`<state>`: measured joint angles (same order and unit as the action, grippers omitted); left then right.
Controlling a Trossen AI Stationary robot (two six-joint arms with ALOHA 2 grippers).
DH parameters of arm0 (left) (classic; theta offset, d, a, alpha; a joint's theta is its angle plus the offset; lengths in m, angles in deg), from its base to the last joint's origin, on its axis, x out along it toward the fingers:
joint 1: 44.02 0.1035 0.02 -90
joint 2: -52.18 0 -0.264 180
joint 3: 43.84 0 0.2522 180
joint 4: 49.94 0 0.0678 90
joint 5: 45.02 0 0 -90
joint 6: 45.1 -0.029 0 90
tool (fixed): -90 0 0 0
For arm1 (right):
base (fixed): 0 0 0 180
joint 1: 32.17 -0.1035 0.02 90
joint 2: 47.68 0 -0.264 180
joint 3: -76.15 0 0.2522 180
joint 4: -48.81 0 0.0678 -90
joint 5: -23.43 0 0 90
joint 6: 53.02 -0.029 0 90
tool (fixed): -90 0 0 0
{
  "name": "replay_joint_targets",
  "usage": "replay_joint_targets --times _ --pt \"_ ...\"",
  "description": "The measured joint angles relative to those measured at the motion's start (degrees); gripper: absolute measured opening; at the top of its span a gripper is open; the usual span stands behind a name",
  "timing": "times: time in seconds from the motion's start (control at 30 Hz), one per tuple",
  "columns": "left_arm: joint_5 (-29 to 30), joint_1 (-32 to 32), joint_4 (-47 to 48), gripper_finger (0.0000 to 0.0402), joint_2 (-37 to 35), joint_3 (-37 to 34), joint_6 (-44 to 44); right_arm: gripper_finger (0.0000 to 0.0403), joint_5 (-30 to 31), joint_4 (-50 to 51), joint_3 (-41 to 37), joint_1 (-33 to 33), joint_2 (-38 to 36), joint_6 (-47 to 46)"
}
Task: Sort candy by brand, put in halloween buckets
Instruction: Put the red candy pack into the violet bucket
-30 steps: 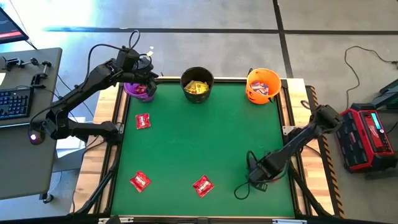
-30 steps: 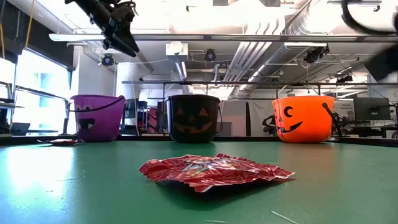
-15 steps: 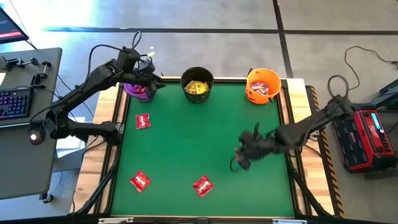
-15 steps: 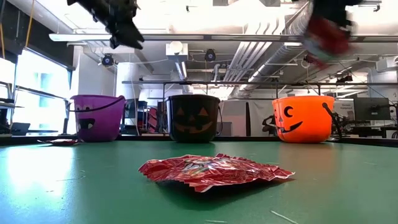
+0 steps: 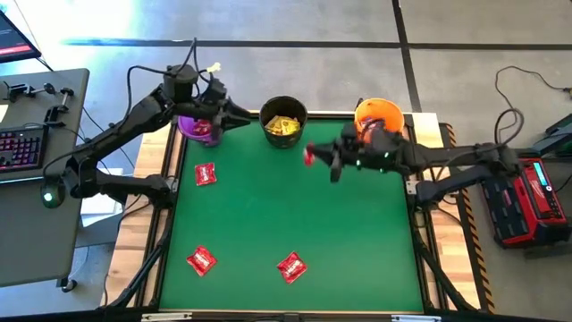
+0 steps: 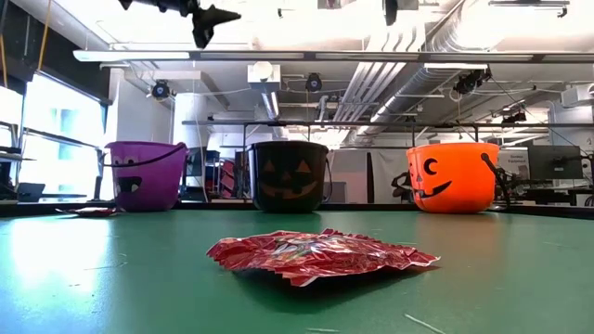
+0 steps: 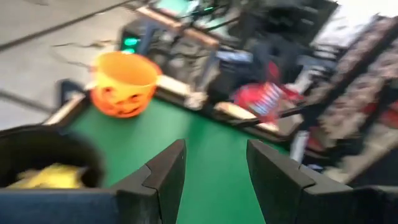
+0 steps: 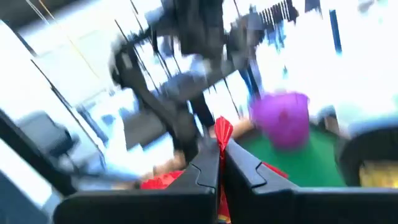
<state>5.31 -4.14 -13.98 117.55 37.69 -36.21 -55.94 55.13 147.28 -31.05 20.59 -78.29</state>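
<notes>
Purple bucket (image 5: 198, 127) at the far left corner, red packets already inside; left gripper (image 5: 239, 114) just beside it, fingers parted, empty. Three red packets (image 5: 206, 174) loose on green table (image 5: 295, 206). Black bucket (image 5: 284, 120) mid-row, yellow candy within. Right gripper (image 5: 323, 158) above the table between black and orange bucket (image 5: 377, 122), pinched tight on a red packet (image 5: 309, 156). Step, by judgement: carrying red to purple. Next: travel farther left to the left gripper, let it close on the packet, then release.
</notes>
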Motion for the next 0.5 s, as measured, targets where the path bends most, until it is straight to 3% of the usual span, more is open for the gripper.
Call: replay_joint_targets --times 0.27,0.5 --pt "-7.8 -1.97 -12.43 0.0167 3.37 0.0 15.23 0.0 -10.96 -19.54 0.0 7.79 0.0 4.46" --pt "-9.54 -5.83 -31.69 0.0205 9.75 0.0 31.62 0.0 -14.19 -28.13 0.0 9.45 0.0 7.77"
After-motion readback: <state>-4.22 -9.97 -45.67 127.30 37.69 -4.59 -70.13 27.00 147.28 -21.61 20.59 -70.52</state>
